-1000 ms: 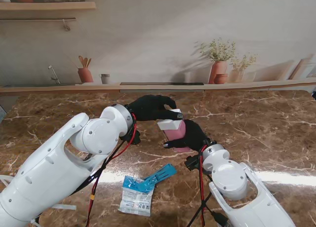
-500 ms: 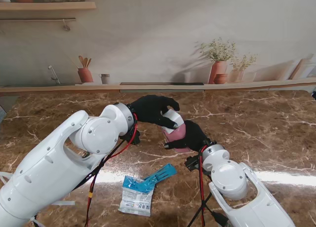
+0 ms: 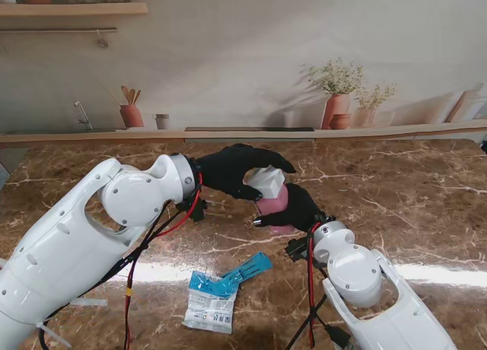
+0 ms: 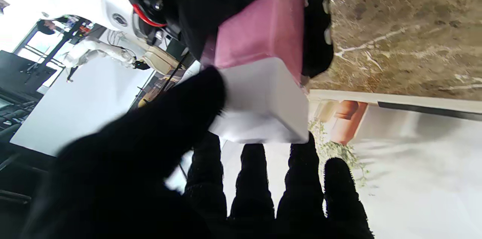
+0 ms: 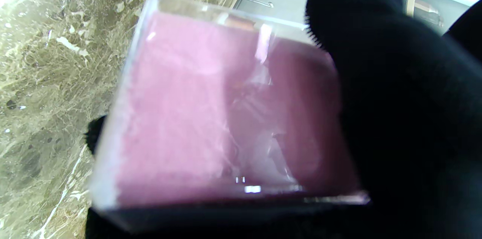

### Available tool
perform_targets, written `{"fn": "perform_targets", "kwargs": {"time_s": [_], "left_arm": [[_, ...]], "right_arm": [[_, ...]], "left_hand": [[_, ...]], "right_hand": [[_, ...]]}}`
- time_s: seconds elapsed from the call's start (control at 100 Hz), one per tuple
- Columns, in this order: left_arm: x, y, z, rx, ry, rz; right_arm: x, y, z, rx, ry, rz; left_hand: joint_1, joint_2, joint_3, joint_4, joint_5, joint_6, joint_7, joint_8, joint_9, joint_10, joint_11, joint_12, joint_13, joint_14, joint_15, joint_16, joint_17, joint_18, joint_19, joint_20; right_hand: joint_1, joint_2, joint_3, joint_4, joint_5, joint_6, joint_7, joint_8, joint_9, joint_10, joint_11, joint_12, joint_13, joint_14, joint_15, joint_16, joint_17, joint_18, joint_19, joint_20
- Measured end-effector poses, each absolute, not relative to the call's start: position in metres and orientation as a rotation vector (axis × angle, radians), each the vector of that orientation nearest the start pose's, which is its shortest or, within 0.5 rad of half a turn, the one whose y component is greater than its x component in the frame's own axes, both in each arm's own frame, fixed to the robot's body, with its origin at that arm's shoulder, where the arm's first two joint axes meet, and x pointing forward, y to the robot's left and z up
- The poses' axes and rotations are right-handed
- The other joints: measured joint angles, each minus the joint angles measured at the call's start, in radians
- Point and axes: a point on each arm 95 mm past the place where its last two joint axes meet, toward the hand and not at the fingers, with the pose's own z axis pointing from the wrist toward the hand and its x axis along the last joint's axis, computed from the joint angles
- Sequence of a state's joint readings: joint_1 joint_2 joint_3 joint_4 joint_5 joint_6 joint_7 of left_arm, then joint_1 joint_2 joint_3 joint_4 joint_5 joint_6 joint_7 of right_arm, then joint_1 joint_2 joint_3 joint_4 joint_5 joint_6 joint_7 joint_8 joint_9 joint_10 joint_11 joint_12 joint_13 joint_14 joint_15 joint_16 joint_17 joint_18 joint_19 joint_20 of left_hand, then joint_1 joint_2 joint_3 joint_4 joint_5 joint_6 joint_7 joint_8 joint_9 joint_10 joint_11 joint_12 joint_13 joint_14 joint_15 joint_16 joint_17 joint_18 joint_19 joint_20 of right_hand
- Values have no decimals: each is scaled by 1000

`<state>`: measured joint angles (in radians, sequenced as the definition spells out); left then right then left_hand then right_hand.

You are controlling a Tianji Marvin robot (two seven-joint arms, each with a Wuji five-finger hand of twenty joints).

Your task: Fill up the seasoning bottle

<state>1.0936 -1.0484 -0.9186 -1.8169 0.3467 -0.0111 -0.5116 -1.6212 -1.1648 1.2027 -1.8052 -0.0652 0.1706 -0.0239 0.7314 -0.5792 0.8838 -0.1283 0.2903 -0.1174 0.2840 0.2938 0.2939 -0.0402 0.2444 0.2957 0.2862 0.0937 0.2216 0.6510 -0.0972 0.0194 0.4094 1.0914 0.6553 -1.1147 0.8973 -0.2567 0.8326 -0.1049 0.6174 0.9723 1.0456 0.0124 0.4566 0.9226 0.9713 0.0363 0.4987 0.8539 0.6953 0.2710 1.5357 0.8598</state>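
Evidently the left hand [image 3: 240, 171] has lifted slightly since a second ago, fingers open around the white lid [image 3: 268, 182] at mid-frame; capping or uncapping cannot be judged. The right hand [image 3: 298, 208] wraps the seasoning bottle [image 3: 274, 205], full of pink powder. Only the stand view shows the blue packet [image 3: 217, 293] near the bottom edge; the left wrist view shows lid meeting bottle.

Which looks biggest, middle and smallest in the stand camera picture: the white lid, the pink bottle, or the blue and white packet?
1. Blue and white packet, though it lies nearest the camera.
2. Pink bottle, though the right hand covers part of it.
3. White lid.
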Motion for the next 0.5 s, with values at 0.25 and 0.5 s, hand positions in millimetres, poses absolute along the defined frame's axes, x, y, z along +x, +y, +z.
{"fn": "perform_targets", "kwargs": {"time_s": [0.25, 0.5], "left_arm": [[422, -125, -164, -1356, 1819, -1906], [418, -126, -167, -1521, 1704, -1816]], "right_arm": [[381, 47, -285, -2223, -890, -2130], [381, 47, -285, -2222, -896, -2133]], "left_hand": [[-169, 105, -640, 45, 59, 278, -107, -2, 32, 137, -9, 94, 39, 108, 47, 99, 7, 156, 116, 90], [-201, 330, -878, 66, 128, 290, -36, 138, 245, 197, 80, 251, 244, 199, 210, 264, 86, 249, 508, 92]], "right_hand": [[0, 0, 0, 0, 0, 0, 0, 0, 0, 0, 0, 0, 0, 0, 0, 0, 0, 0, 0, 0], [0, 0, 0, 0, 0, 0, 0, 0, 0, 0, 0, 0, 0, 0, 1, 0, 0, 0, 0, 1]]}}
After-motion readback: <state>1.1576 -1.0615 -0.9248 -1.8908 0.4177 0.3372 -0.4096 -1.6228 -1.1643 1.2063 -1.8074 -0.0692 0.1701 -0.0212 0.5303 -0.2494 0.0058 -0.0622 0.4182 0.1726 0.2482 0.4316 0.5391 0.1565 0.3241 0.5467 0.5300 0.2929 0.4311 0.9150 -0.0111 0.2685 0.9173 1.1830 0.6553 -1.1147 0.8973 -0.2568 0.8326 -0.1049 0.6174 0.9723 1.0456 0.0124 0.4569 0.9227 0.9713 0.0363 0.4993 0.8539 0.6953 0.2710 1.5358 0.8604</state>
